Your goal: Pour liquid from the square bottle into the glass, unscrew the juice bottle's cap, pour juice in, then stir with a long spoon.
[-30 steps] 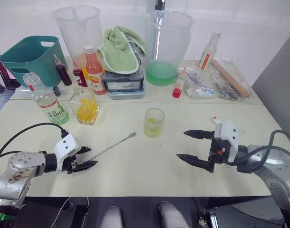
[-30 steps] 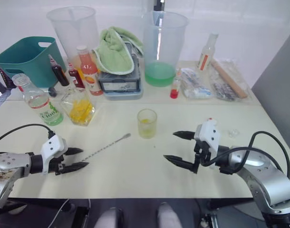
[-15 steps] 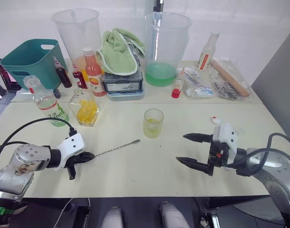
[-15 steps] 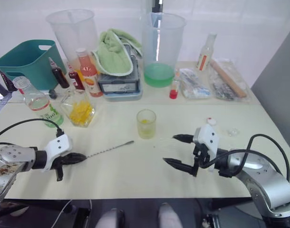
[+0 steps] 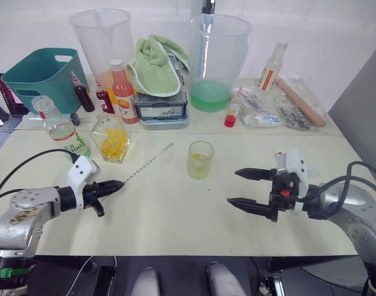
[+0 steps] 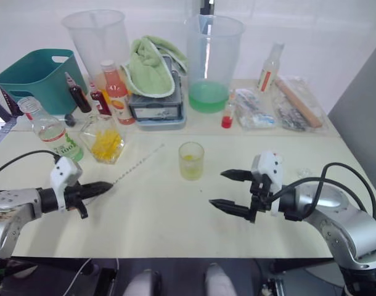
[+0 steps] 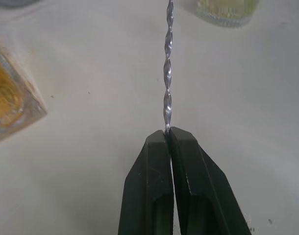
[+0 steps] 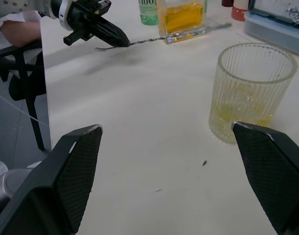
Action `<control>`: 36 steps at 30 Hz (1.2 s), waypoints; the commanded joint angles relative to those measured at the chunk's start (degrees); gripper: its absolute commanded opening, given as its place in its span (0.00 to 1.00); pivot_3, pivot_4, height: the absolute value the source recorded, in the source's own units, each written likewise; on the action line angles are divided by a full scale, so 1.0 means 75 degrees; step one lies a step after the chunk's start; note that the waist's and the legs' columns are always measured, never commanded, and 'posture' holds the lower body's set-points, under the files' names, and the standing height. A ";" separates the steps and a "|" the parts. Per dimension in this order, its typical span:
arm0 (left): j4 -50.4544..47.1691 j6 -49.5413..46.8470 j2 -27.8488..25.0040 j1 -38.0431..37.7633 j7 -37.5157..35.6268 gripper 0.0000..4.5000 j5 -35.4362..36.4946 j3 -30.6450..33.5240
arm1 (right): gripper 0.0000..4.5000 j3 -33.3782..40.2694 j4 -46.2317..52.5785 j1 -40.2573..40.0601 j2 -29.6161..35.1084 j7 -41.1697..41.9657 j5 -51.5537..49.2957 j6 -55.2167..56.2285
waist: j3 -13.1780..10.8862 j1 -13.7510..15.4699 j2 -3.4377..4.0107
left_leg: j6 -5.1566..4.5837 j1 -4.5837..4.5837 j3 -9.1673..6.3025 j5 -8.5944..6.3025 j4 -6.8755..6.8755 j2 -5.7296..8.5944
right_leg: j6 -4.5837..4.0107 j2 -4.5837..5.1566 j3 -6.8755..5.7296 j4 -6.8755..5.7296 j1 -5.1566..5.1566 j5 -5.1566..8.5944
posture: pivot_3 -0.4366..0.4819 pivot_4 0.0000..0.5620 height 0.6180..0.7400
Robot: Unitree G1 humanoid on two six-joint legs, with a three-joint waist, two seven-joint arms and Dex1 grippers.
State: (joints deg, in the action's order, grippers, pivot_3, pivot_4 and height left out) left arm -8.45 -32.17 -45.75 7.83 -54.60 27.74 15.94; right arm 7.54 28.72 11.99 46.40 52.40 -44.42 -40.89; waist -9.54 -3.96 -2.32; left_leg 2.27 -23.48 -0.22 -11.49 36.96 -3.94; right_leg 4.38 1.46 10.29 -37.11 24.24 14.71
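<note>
My left gripper (image 5: 116, 184) is shut on the handle end of the long spoon (image 5: 146, 163). The thin twisted shaft (image 7: 166, 73) slants away from the fingertips toward the back of the table. Its bowl end is just right of the square bottle (image 5: 111, 139), which holds yellow liquid. The glass (image 5: 200, 159) stands mid-table with a little yellow liquid in it. It is right of the spoon and apart from it. The juice bottle (image 5: 62, 130) stands uncapped at the far left; the cap is hidden. My right gripper (image 5: 232, 187) hangs open and empty, right of the glass (image 8: 250, 93).
Along the back stand a teal basket (image 5: 37, 74), two big clear jugs (image 5: 102, 37) (image 5: 220, 58), a green towel on a box (image 5: 158, 68), small red and orange bottles (image 5: 121, 92), a red-labelled bottle (image 5: 269, 66) and bagged items (image 5: 280, 105).
My left gripper has shut on the spoon's handle end and swung it, so the shaft now points toward the back beside the square bottle. My right gripper has stayed open and hardly moved.
</note>
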 commanded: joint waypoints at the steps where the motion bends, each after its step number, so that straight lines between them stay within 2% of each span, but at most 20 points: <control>1: -0.0449 -0.0210 0.0224 0.0301 0.0281 0.01 0.0670 0.0502 | 1.00 0.0202 -0.0089 0.0303 -0.0149 -0.0110 -0.0473 -0.0226 | -0.0001 0.0000 -0.0003 | 0.0000 -0.0001 0.0000 0.0000 0.0000 0.0000 | 0.0000 0.0000 -0.0001 -0.0001 0.0000 -0.0001 | 0.48 0.27 0.86; 6: -0.1218 -0.0793 0.0901 0.1194 0.1180 0.01 0.1590 0.0577 | 1.00 0.0642 -0.0570 0.0877 -0.0793 -0.1179 -0.1381 -0.0960 | -0.0003 0.0020 -0.0006 | 0.0000 -0.0007 -0.0014 0.0001 0.0009 0.0002 | 0.0007 -0.0004 -0.0003 0.0000 -0.0008 -0.0007 | 0.48 0.27 0.86; 9: -0.1760 -0.1098 0.1200 0.1518 0.1640 0.01 0.1818 0.0222 | 1.00 0.0820 -0.0688 0.1257 -0.1337 -0.1965 -0.1851 -0.1174 | -0.0003 0.0009 -0.0006 | 0.0000 -0.0012 -0.0021 0.0001 0.0012 0.0007 | 0.0010 -0.0003 -0.0003 0.0001 -0.0011 -0.0009 | 0.48 0.27 0.86; 15: -0.2464 -0.1307 0.1615 0.2115 0.2223 0.01 0.1847 -0.0604 | 1.00 0.0774 -0.0714 0.1996 -0.2701 -0.3977 -0.2496 -0.1451 | -0.0003 -0.0032 -0.0006 | 0.0000 -0.0019 -0.0035 0.0001 0.0009 0.0005 | -0.0033 -0.0011 -0.0006 -0.0002 -0.0005 -0.0035 | 0.48 0.27 0.86; 21: -0.2619 -0.1259 0.1595 0.2181 0.2316 0.01 0.1651 -0.1086 | 1.00 0.0534 -0.0891 0.2525 -0.3786 -0.5543 -0.2466 -0.1439 | -0.0003 -0.0032 -0.0004 | 0.0000 -0.0028 -0.0044 0.0001 0.0010 0.0006 | -0.0039 -0.0012 -0.0015 0.0000 -0.0003 -0.0038 | 0.48 0.27 0.86; 30: -0.2466 -0.1075 0.1620 0.2204 0.2302 0.01 0.1430 -0.1345 | 1.00 0.0368 -0.0947 0.3115 -0.4955 -0.6531 -0.2774 -0.1279 | -0.0003 -0.0031 -0.0003 | 0.0000 -0.0039 -0.0053 0.0002 0.0010 0.0006 | -0.0045 -0.0011 -0.0022 0.0000 0.0004 -0.0041 | 0.48 0.27 0.86; 35: -0.2307 -0.0967 0.1551 0.2249 0.2173 0.01 0.1286 -0.1445 | 1.00 0.0393 -0.1035 0.3379 -0.5335 -0.6856 -0.2959 -0.1211 | -0.0003 -0.0033 -0.0001 | -0.0001 -0.0039 -0.0056 0.0002 0.0009 0.0005 | -0.0045 -0.0012 -0.0025 0.0000 0.0005 -0.0041 | 0.48 0.27 0.86; 36: -0.2296 -0.0949 0.1539 0.2251 0.2153 0.00 0.1268 -0.1449 | 0.94 0.0402 -0.1041 0.3380 -0.5356 -0.6908 -0.2967 -0.1219 | -0.0003 -0.0033 -0.0001 | -0.0001 -0.0040 -0.0056 0.0001 0.0009 0.0005 | -0.0046 -0.0012 -0.0026 0.0000 0.0005 -0.0041 | 0.48 0.27 0.86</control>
State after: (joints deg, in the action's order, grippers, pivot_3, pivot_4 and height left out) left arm -24.77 -41.07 -33.61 23.72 -37.90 37.76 4.57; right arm 9.79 19.82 36.55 6.26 1.06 -65.40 -51.26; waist -9.57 -4.21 -2.32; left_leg 2.26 -23.78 -0.65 -11.48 37.02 -3.90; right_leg 4.04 1.37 10.10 -37.11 24.28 14.40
